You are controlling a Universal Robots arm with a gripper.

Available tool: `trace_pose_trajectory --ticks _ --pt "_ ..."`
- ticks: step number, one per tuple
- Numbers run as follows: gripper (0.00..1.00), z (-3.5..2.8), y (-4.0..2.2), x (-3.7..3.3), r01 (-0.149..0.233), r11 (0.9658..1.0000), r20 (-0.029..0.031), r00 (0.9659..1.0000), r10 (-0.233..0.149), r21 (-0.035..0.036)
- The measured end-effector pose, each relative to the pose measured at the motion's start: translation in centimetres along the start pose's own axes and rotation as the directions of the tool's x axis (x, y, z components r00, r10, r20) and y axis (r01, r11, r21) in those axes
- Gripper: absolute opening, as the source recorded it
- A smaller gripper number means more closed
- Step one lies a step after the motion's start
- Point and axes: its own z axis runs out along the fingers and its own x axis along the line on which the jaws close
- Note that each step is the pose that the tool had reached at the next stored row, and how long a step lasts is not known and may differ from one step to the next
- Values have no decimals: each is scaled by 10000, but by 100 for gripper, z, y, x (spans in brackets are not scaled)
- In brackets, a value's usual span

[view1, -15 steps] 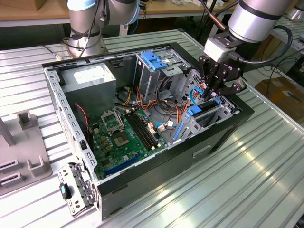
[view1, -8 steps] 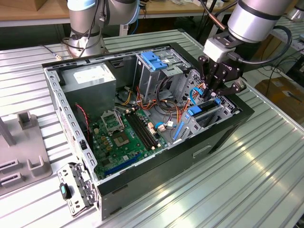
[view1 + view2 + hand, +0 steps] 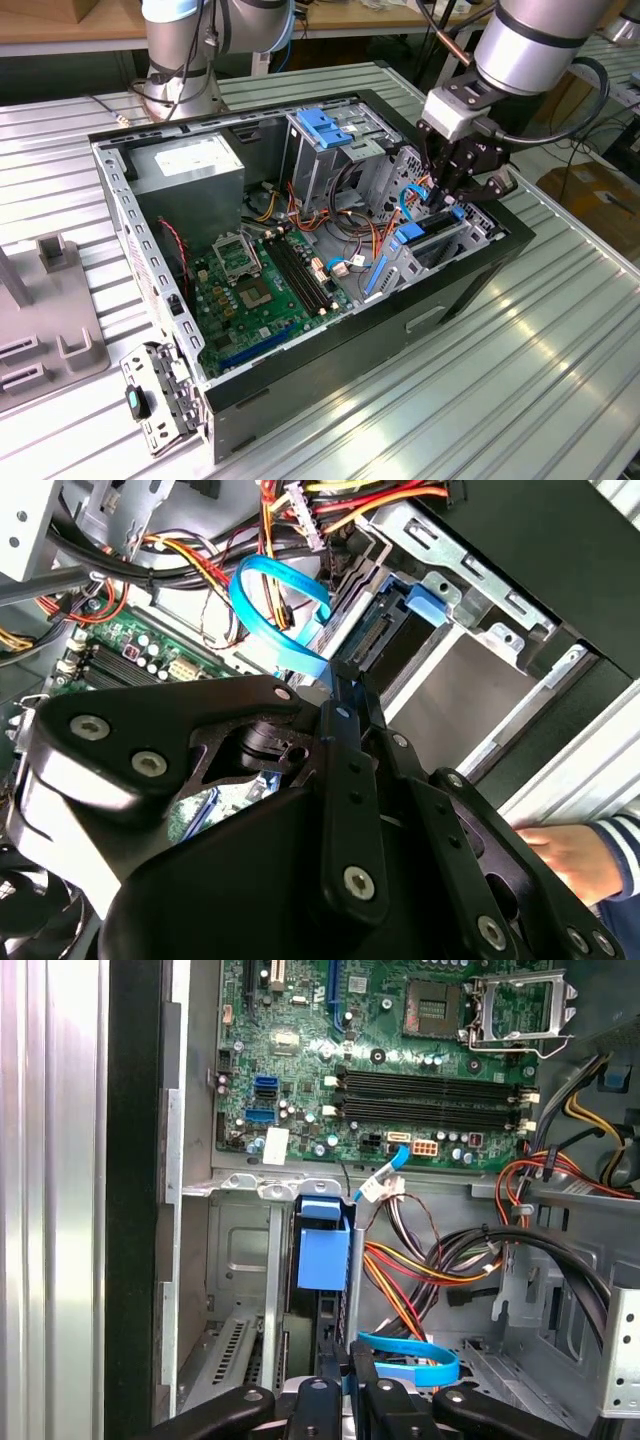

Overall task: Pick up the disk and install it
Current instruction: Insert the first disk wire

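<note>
Open computer case [image 3: 470, 290] lying on a ribbed metal table [image 3: 520, 400]. The disk [image 3: 435, 235], blue-railed, stands on edge in a bay along the case's edge at the exterior view's right. Just above, the gripper [image 3: 450, 200], fingers pinched narrow, sits at its top edge.

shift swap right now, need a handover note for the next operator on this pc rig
Claw: down inside the case at the drive bay, right at the disk's end; grip unclear.
Disk: on edge in the bay, blue end showing.
Done: disk brought into the bay.
Left: full seating not confirmed.
Note: a person's hand outside the case wall.
</note>
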Motion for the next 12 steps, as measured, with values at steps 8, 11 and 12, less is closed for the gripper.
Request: trace_pose_trajectory --ticks 8,11,12 --pt "16 24 9 8 47 10000 16 10000 -47 34" --pt "16 43 21 12 134 9999 42 9999 -134 76" --pt "16 46 25 12 150 9999 48 9999 -150 84"
